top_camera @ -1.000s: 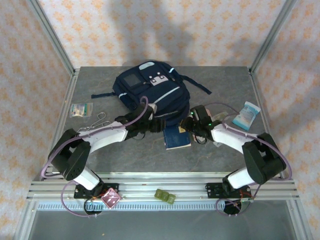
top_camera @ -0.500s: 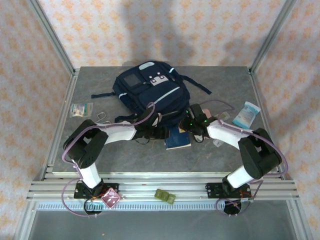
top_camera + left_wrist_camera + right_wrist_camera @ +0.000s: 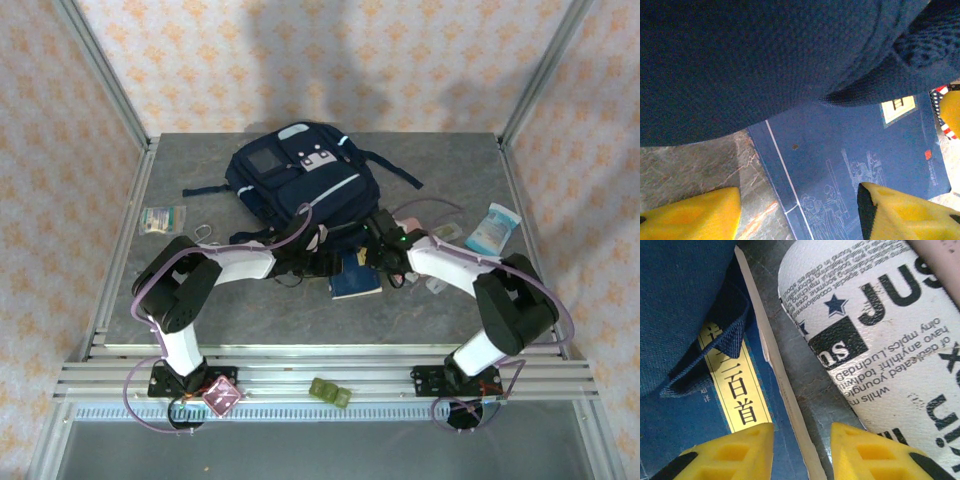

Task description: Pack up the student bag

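The student bag (image 3: 300, 185), a large navy backpack, lies at the back middle of the table. Its near edge overlaps a flat blue book (image 3: 355, 278) with a yellow label (image 3: 737, 390). My left gripper (image 3: 322, 262) is at the book's left side, under the bag's edge. In the left wrist view it (image 3: 797, 215) is open, with its yellow fingers (image 3: 690, 215) straddling the book's spine edge (image 3: 785, 175). My right gripper (image 3: 372, 255) is at the book's right side. It (image 3: 802, 450) is open, and the book's page edge (image 3: 785, 390) runs between its fingers.
A white printed tube (image 3: 880, 330) lies just right of the book. A blue-white packet (image 3: 492, 228) sits at the right, and a small packet (image 3: 162, 219) and a metal clip (image 3: 200, 235) at the left. A green item (image 3: 330, 392) rests on the front rail.
The left arm has swung right, bringing its gripper to the book's left side. The right gripper has shifted slightly left toward the bag. Bag and book have not moved.
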Motion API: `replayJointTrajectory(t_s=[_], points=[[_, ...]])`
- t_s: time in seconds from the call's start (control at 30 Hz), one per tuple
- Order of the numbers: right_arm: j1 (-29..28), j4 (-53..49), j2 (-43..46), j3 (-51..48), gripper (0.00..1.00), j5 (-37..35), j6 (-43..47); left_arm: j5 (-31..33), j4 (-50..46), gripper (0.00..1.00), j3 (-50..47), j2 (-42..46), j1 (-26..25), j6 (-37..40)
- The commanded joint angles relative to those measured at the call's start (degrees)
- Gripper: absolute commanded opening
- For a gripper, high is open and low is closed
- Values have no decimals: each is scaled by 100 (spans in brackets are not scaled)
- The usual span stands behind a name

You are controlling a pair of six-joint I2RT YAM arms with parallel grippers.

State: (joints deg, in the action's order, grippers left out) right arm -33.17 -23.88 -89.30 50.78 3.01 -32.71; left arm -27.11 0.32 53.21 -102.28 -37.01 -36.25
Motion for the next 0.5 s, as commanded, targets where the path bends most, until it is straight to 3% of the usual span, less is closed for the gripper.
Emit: replayJointTrajectory(t_s=[0.0, 0.23, 0.47], points=[[-136, -275, -67, 188, 32, -300, 45, -165, 218, 60, 34, -257, -78, -119], [-147, 0, -395, 66, 33, -166, 67, -202, 328, 58, -21, -301, -87, -146], [-150, 404, -587, -110, 20, 393, 89, -330, 394, 59, 39, -402, -137, -129]])
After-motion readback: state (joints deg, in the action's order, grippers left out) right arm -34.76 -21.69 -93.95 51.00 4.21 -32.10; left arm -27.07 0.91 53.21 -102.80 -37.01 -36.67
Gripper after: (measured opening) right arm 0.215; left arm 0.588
